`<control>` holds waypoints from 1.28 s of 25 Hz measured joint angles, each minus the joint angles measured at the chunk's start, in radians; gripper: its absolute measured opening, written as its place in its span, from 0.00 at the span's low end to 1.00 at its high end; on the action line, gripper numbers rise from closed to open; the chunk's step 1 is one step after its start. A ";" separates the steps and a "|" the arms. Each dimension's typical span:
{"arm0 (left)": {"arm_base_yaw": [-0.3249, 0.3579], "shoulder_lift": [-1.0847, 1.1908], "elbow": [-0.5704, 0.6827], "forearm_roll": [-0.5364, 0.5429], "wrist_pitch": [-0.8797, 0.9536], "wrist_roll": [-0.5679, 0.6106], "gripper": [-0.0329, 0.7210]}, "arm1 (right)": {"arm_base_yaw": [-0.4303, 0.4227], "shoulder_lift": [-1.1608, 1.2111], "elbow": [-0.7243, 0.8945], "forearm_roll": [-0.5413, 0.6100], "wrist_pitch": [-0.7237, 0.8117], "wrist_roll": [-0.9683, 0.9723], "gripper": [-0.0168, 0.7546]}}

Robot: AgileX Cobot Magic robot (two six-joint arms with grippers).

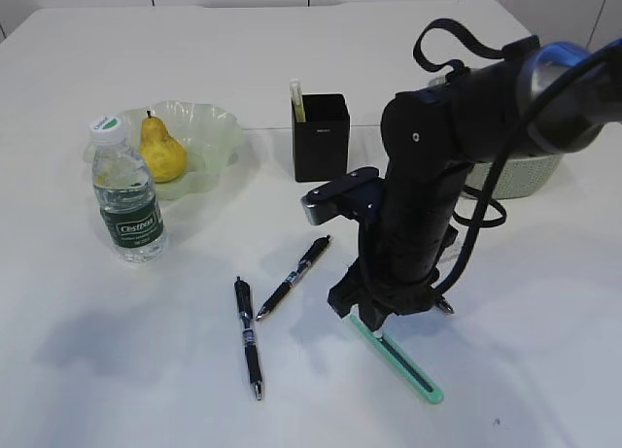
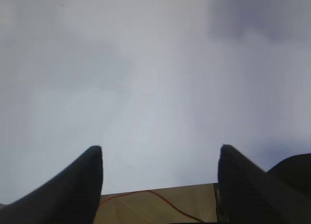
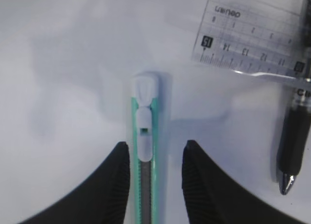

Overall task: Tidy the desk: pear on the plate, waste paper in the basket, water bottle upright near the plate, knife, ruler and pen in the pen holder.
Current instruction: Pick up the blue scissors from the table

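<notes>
Right arm bent down at centre right, right gripper (image 3: 155,158) fingers apart, straddling one knife (image 3: 145,136); two pens (image 1: 249,336) lower centre; left gripper (image 2: 160,178) spread, empty

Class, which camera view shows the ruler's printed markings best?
The right wrist view: the ruler lies close, numbers readable, though its right end runs off the picture. In the exterior view the right arm hides it. The left wrist view shows only bare desk.

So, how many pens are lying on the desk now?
2 in the exterior view. One pen lies left of the knife; the other pen lies slanted beside it, nearer the pen holder. The right arm may hide more.
</notes>
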 joint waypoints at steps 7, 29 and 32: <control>0.000 0.000 0.000 0.000 0.000 0.000 0.73 | 0.000 0.015 0.000 0.019 -0.014 -0.004 0.41; 0.000 0.000 0.000 0.025 0.000 0.000 0.73 | 0.000 0.018 0.000 0.042 -0.021 -0.053 0.52; 0.000 0.000 0.000 0.025 0.000 0.000 0.73 | 0.000 0.043 0.000 0.047 -0.025 -0.056 0.52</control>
